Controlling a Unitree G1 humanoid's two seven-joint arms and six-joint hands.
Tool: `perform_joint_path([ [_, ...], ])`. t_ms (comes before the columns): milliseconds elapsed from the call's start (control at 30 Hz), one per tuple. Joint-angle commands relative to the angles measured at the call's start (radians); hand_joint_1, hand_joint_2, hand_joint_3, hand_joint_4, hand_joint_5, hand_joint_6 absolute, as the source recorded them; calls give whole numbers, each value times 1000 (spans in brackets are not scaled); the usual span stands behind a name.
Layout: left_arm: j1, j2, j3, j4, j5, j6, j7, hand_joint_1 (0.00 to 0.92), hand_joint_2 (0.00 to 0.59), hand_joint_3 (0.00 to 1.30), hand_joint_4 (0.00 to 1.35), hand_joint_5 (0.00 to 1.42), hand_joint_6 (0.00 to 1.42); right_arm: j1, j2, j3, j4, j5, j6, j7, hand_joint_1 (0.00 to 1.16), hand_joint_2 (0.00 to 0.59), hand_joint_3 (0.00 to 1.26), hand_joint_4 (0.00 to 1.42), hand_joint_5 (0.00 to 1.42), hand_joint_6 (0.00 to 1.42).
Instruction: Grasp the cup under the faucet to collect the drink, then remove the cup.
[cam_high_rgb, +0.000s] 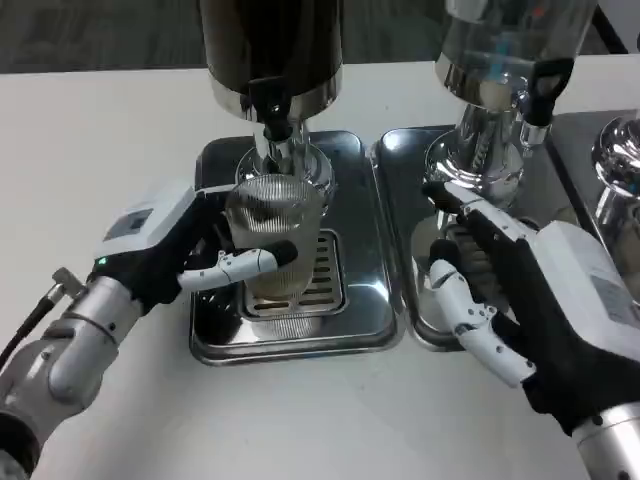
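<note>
cup: clear ribbed cup (272, 235) is seen standing on the slotted grate of the left drip tray (215, 345), directly under the black faucet (270, 103) of the dark dispenser (272, 40).
left hand: left hand (190, 255) is wrapped around the cup's side – fingers curled across the front wall, cup held.
right hand: right hand (520, 300) is held over the right drip tray (400, 180) near the second dispenser (500, 60), fingers apart, nothing gripped.
handling: cup is judged light and thin-walled – likely plastic, could flex or crack if squeezed; ribs should help against slip; weight will rise once filled, spill risk on removal.
grip spot: mid-body is judged best, kept upright, rim left free under the spout.
fill level: cannot be told clearly through the ribbing.
writing: no brand or readable label is made out; a small green light is seen on the left wrist.
surface: white surface (100, 120) carries both trays.
</note>
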Motion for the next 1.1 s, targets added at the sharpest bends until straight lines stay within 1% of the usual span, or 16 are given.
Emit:
perform_joint_path([
  [33, -15, 19, -10, -22, 13, 2, -2, 60, 154, 406, 334, 441, 460, -10, 1, 0, -4, 2, 4, 2, 47, 484, 185, 184, 217, 176],
  [133, -15, 27, -14, -32, 22, 4, 7, 40, 144, 373, 268, 373, 393, -16, -2, 0, 1, 6, 3, 3, 47, 484, 187, 184, 226, 187],
  [200, -14, 32, -19, -41, 34, 5, 16, 26, 129, 351, 161, 255, 312, -22, -4, 0, 5, 10, 1, 4, 47, 484, 187, 184, 229, 191],
  [300, -14, 37, -28, -54, 52, 9, 24, 14, 121, 312, 59, 162, 259, -27, -6, -1, 10, 15, 1, 5, 47, 484, 187, 184, 230, 192],
  [333, -13, 38, -32, -60, 58, 9, 29, 13, 120, 284, 12, 100, 240, -29, -7, -1, 12, 16, 1, 5, 47, 484, 187, 184, 231, 193],
  [400, -12, 40, -38, -69, 63, 11, 37, 10, 108, 227, 0, 16, 205, -33, -8, -1, 17, 21, 2, 6, 47, 484, 187, 184, 232, 194],
  [567, -15, 42, -51, -89, 80, 23, 31, 7, 101, 206, 0, 0, 170, -42, -11, -2, 28, 29, 3, 3, 47, 484, 195, 184, 245, 201],
  [833, -17, 47, -54, -108, 97, 61, 37, 0, 92, 179, 0, 0, 110, -40, -5, 0, 39, 38, 8, 0, 47, 484, 204, 187, 246, 223],
  [933, -13, 49, -51, -119, 96, 72, 45, 0, 92, 169, 0, 0, 97, -36, -6, 0, 38, 39, 9, 0, 47, 484, 205, 192, 246, 225],
  [1100, 5, 63, -33, -146, 82, 65, 74, 0, 91, 166, 0, 0, 93, -36, -7, 0, 41, 43, 9, -3, 47, 484, 208, 196, 246, 227],
])
